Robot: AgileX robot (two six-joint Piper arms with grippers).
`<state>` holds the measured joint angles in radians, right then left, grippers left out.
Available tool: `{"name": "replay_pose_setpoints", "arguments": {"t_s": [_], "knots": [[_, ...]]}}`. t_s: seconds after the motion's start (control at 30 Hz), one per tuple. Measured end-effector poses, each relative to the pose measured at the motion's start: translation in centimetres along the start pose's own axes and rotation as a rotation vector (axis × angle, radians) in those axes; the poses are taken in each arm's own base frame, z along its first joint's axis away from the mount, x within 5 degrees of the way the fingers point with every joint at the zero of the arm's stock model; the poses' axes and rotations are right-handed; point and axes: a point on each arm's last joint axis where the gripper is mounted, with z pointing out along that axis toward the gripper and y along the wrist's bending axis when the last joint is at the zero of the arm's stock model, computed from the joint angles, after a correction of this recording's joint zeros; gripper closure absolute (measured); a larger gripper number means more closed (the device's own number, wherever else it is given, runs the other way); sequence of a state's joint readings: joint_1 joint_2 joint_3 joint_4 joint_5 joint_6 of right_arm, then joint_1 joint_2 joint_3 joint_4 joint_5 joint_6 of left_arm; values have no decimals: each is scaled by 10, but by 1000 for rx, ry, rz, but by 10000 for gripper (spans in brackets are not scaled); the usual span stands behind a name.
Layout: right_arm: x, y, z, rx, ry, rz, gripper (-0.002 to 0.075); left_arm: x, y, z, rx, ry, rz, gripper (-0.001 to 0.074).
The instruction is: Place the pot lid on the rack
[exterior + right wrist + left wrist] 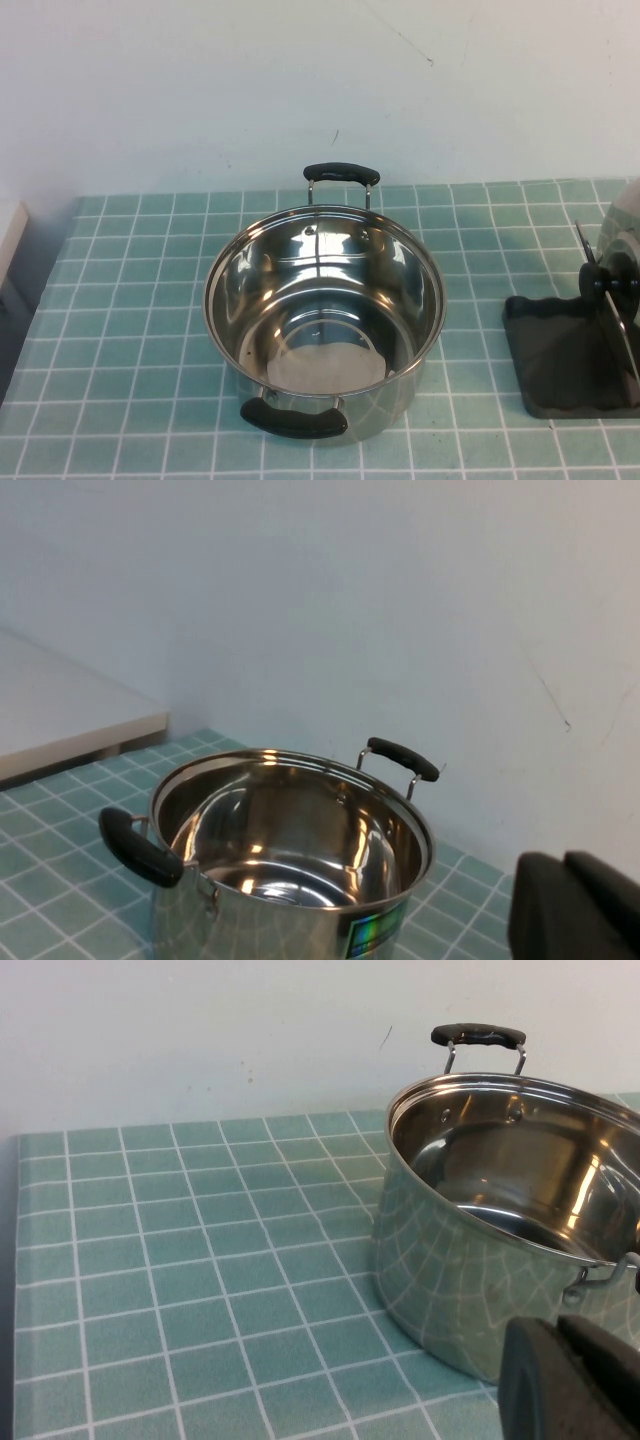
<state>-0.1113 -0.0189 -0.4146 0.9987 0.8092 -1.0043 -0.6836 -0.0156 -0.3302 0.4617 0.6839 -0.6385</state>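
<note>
The pot lid (603,280) stands upright on its edge in the rack (548,345) at the table's far right, seen edge-on with its black knob showing. The rack is a dark grey tray with a wavy rim. Neither arm shows in the high view. My left gripper (558,1332) is shut and empty, raised beside the near-left side of the steel pot (500,1220). My right gripper (563,868) is shut and empty, raised to the right of the pot (290,850). The lid and rack are out of both wrist views.
The open two-handled steel pot (325,300) stands in the middle of the green tiled table (130,300), with black handles at its far and near sides. A white wall runs behind. A pale ledge (60,715) lies at the table's left.
</note>
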Motion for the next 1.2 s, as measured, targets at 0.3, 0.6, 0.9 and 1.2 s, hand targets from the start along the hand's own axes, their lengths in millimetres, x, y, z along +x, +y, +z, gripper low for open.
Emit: {"name": "replay_pose_setpoints", "arguments": {"t_s": [0.3, 0.6, 0.9, 1.2], "knots": [[8, -6, 2, 56, 40, 15, 727, 0, 0, 0, 1, 1, -3, 736], [64, -45, 12, 416, 171, 28, 727, 0, 0, 0, 1, 1, -3, 736], [123, -64, 7, 684, 356, 149, 727, 0, 0, 0, 1, 1, -3, 736], [140, -62, 8, 710, 360, 293, 727, 0, 0, 0, 1, 1, -3, 736]]}}
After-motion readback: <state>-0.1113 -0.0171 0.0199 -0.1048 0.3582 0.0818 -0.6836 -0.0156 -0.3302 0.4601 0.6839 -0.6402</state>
